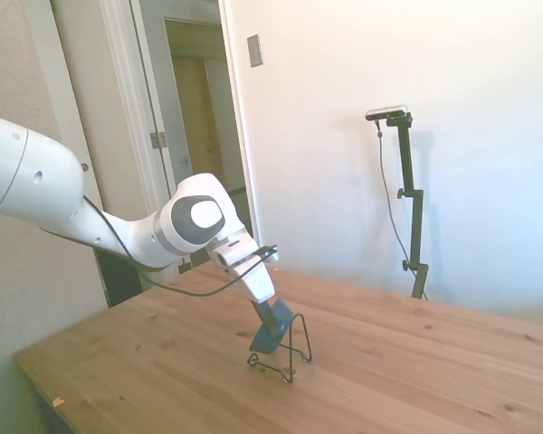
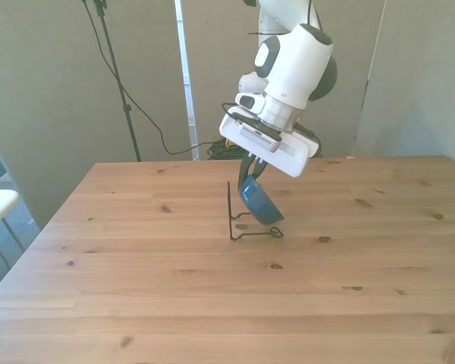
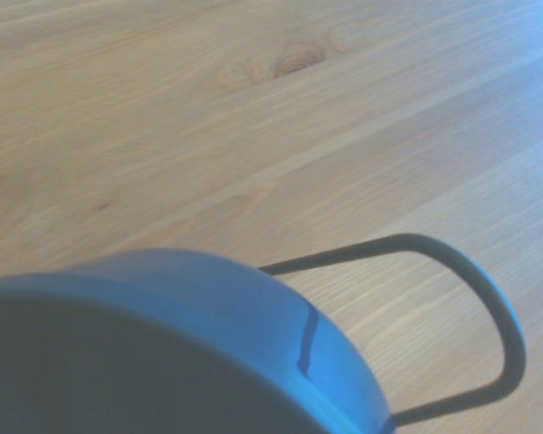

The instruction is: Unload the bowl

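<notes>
Now, arm: the white arm point(image 1: 90, 208) is reaching in from the left of the side view and slanting down toward the middle of the table point(image 1: 416, 362).
Gripper: the gripper point(image 2: 252, 173) is pointing steeply down at the bowl, sitting just above centre in the front view.
Fingers: they are showing as dark shapes running down onto the bowl's upper rim, and they are looking pressed onto that rim, though the contact is too small to see sharply.
Bowl: the blue bowl point(image 2: 260, 203) is standing tilted on its edge in the wire rack, at the centre of the front view, with its rounded outside facing the front view's lower left.
Bowl in the side view: the bowl point(image 1: 266, 338) is showing only as a small blue patch below the gripper, in the lower middle of the frame.
Rack: the thin dark wire rack point(image 2: 232, 206) is sitting on the table with 1 upright at the front view's left of the bowl and a looped foot under it.
Wrist view: the bowl point(image 3: 208, 316) is filling the lower left, out of focus, with a rounded rack loop point(image 3: 489, 298) curving just beside it at the lower right.
</notes>
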Robot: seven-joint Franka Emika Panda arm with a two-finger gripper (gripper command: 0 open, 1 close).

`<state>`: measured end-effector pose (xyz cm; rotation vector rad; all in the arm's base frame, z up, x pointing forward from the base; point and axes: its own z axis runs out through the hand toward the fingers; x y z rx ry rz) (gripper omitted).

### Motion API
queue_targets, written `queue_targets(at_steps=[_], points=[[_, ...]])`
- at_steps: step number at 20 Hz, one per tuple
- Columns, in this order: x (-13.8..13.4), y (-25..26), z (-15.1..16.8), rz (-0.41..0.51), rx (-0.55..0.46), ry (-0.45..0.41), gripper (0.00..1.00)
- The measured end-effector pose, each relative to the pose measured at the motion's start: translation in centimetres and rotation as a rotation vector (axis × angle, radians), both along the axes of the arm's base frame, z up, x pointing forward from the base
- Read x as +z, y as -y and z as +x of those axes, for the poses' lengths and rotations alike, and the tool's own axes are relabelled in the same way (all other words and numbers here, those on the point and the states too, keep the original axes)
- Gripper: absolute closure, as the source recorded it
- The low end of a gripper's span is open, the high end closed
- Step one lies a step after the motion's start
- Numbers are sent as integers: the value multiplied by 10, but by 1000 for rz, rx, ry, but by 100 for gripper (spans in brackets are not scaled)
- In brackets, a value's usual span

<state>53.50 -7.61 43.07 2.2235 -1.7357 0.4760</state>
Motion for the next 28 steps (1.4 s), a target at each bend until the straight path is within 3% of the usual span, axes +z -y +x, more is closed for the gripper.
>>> queue_targets(at_steps=[6, 8, 15, 21, 28], points=[[35, -21, -15, 88, -9, 88, 100], [36, -15, -11, 133, -17, 125, 100], [13, -11, 52, 311, 6, 266, 100], [-26, -29, 100, 499, 5, 256, 100], [-48, -37, 102, 655, 44, 170, 100]])
